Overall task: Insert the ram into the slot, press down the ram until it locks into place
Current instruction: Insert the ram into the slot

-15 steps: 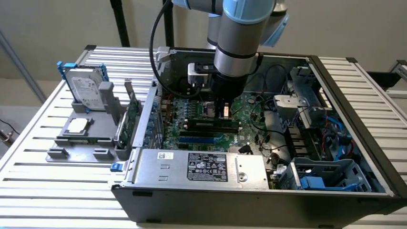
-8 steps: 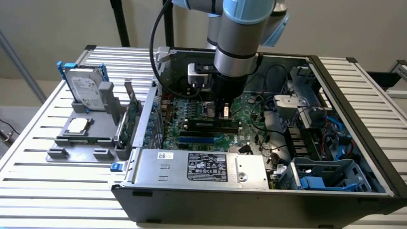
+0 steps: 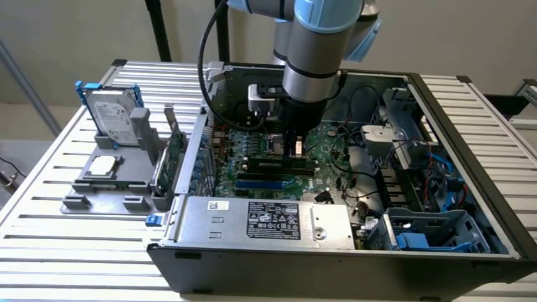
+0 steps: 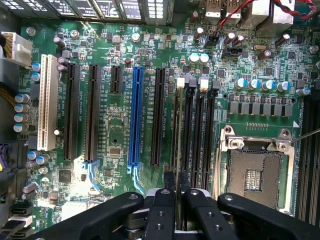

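Presently, gripper (image 4: 177, 181): jaws closed narrowly on the ram (image 4: 178, 125), held edge-on. Ram stands over the slot (image 4: 174, 145), near the blue slot (image 4: 135, 117).

Robot arm (image 3: 315, 56) reaching down into an open desktop computer case (image 3: 336, 270).
The gripper (image 3: 295, 150) is low over the black memory slots (image 3: 277, 167) on the green motherboard (image 3: 251, 141), a blue slot (image 3: 261, 185) lying between them and the silver power supply (image 3: 264, 220); at the exterior view's left, a hard drive (image 3: 113, 116) stands in a grey fixture (image 3: 105, 185) on the slatted surface (image 3: 50, 214).
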Motion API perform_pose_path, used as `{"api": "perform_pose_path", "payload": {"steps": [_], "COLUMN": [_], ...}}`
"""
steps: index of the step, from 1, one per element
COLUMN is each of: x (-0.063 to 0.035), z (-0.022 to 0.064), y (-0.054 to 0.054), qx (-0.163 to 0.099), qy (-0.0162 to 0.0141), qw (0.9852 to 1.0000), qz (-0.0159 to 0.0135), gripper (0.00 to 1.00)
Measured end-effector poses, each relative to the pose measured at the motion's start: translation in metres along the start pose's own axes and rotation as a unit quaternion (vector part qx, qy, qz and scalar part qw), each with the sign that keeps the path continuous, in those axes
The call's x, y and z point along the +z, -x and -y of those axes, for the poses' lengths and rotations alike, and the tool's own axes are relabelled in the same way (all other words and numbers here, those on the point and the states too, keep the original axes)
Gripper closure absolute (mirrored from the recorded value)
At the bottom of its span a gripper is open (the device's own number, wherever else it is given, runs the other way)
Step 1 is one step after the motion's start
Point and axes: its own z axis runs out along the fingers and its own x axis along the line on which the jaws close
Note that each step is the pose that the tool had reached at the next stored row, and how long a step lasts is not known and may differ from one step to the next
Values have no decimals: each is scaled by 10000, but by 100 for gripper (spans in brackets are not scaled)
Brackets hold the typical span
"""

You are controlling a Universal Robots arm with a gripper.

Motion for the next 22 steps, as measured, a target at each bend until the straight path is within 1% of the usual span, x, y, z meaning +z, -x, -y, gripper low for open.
{"api": "perform_pose_path", "payload": {"steps": [22], "x": [30], "z": [-5], "y": [1], "qx": [1], "qy": [1], "qw": [10000], "qz": [0], "gripper": [86]}}
